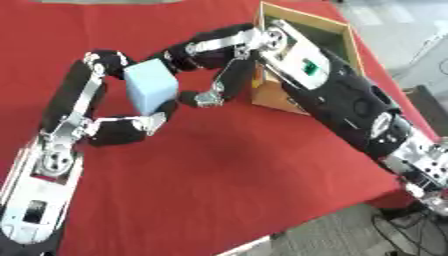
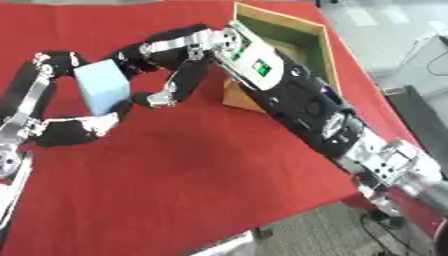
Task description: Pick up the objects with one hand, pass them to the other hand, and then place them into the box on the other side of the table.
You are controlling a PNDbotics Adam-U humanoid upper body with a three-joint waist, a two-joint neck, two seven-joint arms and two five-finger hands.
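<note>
A light blue block (image 1: 150, 87) is held up over the red table, left of centre. My left hand (image 1: 118, 131) comes up from the lower left, its fingers curled over the block's top left and its thumb under the bottom. My right hand (image 1: 223, 45) reaches in from the right, with fingers curled onto the block's upper right corner and the thumb (image 1: 203, 97) at its lower right edge. Both hands touch the block. An open cardboard box (image 2: 280, 20) with a green inside stands at the far right, partly hidden behind my right forearm.
The red cloth (image 1: 227, 165) covers the table, whose front edge runs diagonally across the lower right. Beyond it are grey floor and dark cables (image 1: 398, 232). My right forearm (image 1: 350, 110) lies across the box's near side.
</note>
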